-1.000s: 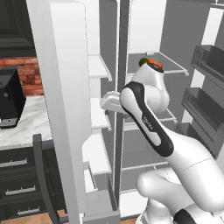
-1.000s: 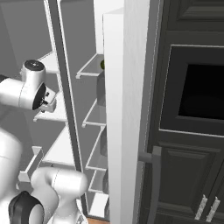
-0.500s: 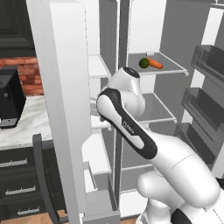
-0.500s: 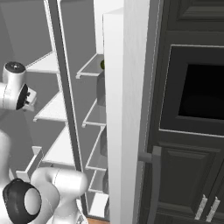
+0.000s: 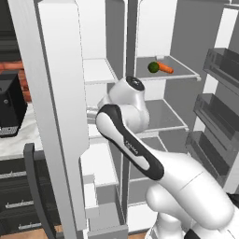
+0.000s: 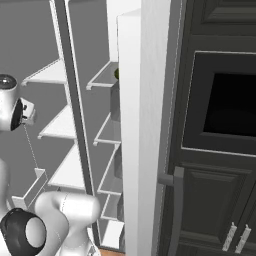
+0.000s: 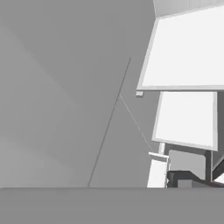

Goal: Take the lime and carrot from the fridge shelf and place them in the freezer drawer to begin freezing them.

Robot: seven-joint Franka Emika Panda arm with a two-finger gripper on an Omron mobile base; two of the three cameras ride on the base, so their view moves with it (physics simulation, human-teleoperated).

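Upper right of left base view: lime (image 5: pixel 152 67) and carrot (image 5: pixel 165 68) untouched on fridge shelf (image 5: pixel 184 74). Gripper fingers spread, empty; next, reach for the lime.

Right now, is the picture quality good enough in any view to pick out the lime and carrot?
Left base view: evenly lit, no glare, the lime and carrot sharp on the fridge shelf. Right base view: door edge hides all but a sliver of green. Hand view: flat grey, featureless wall and white shelves.

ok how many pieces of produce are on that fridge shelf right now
2: the lime and the carrot to its right, lying close together on the fridge shelf. The arm is hiding no others.
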